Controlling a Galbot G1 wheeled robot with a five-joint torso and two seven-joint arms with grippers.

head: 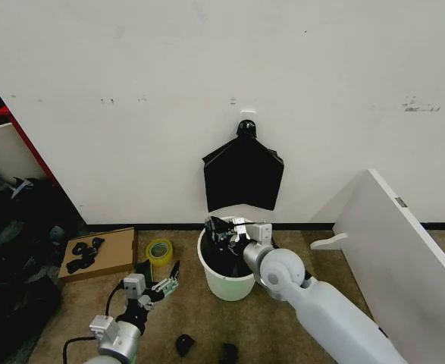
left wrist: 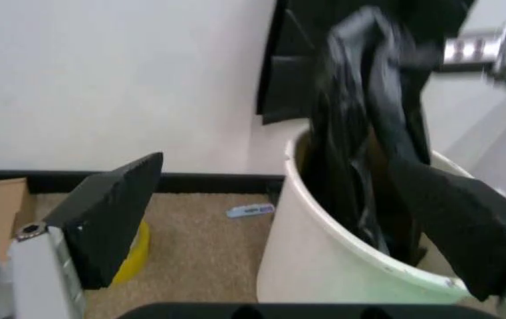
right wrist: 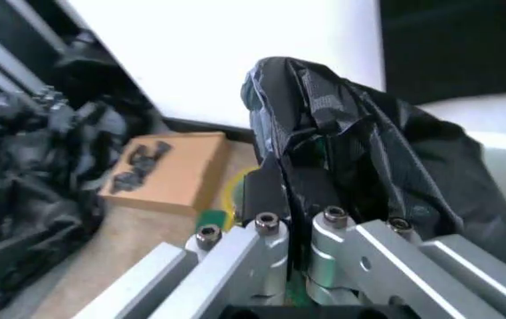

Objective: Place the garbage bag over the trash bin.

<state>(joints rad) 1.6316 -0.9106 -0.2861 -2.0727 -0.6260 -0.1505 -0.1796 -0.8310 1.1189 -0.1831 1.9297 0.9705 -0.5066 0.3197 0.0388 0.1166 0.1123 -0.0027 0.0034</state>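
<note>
**Bag held at the bin's mouth, left arm standing off**

The trash bin (head: pixel 226 284) stands on the carpeted floor (head: pixel 184 311) just before the white wall (head: pixel 207 68), and everything else is placed from it here. The right gripper (head: pixel 224 230) reaches over the bin's back rim, its jaws clenched on a gathered fold of the garbage bag (head: pixel 220 241). In the right wrist view the crinkled plastic (right wrist: pixel 359 139) bulges up out of the clamp; in the left wrist view the bag (left wrist: pixel 368 119) hangs from above down into the bin (left wrist: pixel 324 266), most of it inside the rim. How far the film reaches toward the bin's bottom is hard to judge, since the inside is dark.

The left gripper (head: pixel 164 279) hovers at about rim height beside the bin, on the robot's left of it, jaws released and holding nothing, with bare carpet between it and the bin wall.

A yellow tape roll (head: pixel 159 250) lies near the bin on that same side, a flat cardboard box (head: pixel 101 254) beyond it. On the wall directly above the bin hangs a smooth black bundle (head: pixel 242 178). A slanted white board (head: pixel 404 243) leans on the bin's other side, apart from it. Two small dark objects (head: pixel 184 345) sit on the floor in front.
</note>
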